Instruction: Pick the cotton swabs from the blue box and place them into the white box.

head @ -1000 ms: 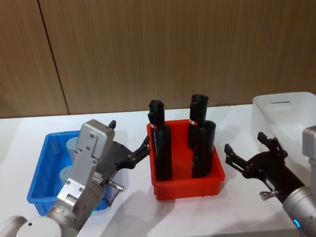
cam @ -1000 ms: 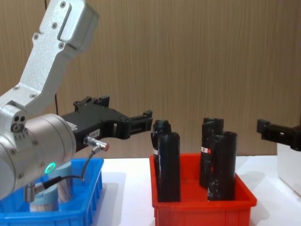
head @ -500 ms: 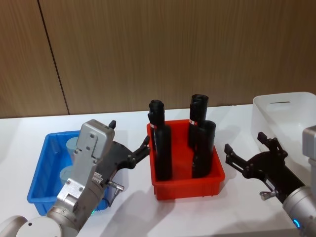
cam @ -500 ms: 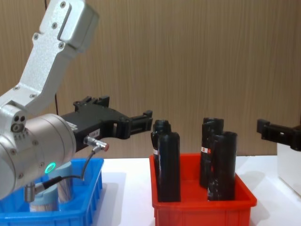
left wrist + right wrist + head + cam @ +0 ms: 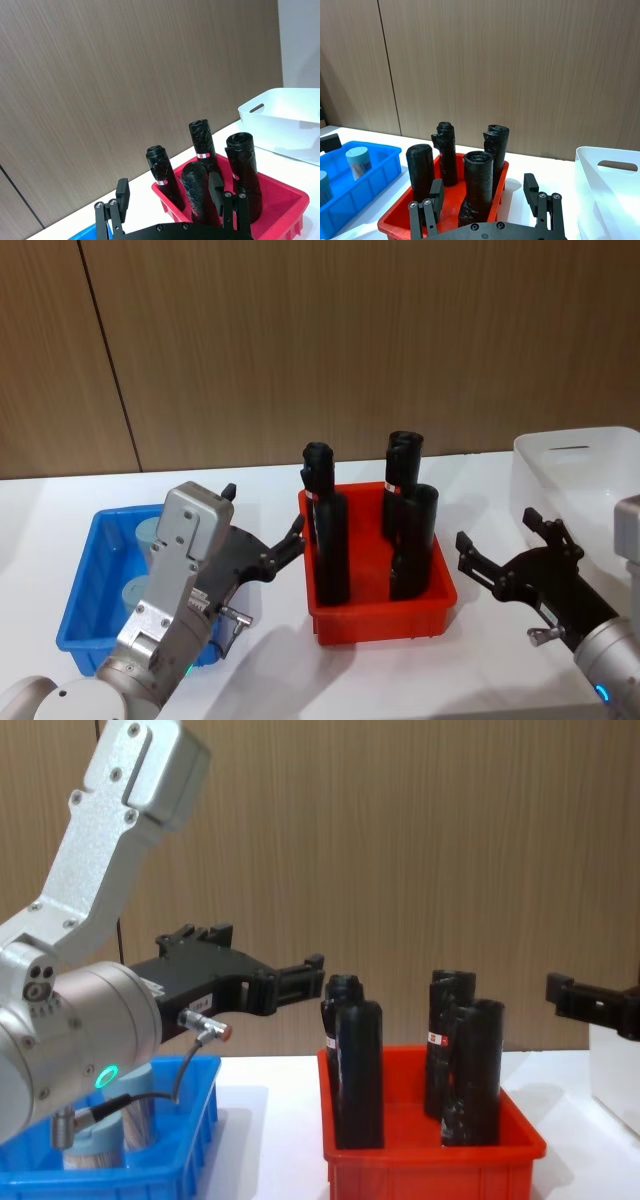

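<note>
Lower left of the head view: left gripper [image 5: 262, 510], fingers spread, pinching nothing, hovering over the right edge of the blue box [image 5: 90, 580]. Lower right: right gripper [image 5: 497, 530], fingers spread too, empty, just right of the red bin [image 5: 380, 618]. Cotton swabs [image 5: 150, 532] stand upright inside the blue box at mid left. Rolls of black plastic bags stand upright in the red bin, centre. White box [image 5: 545, 480] at the right edge, farther back.
</note>
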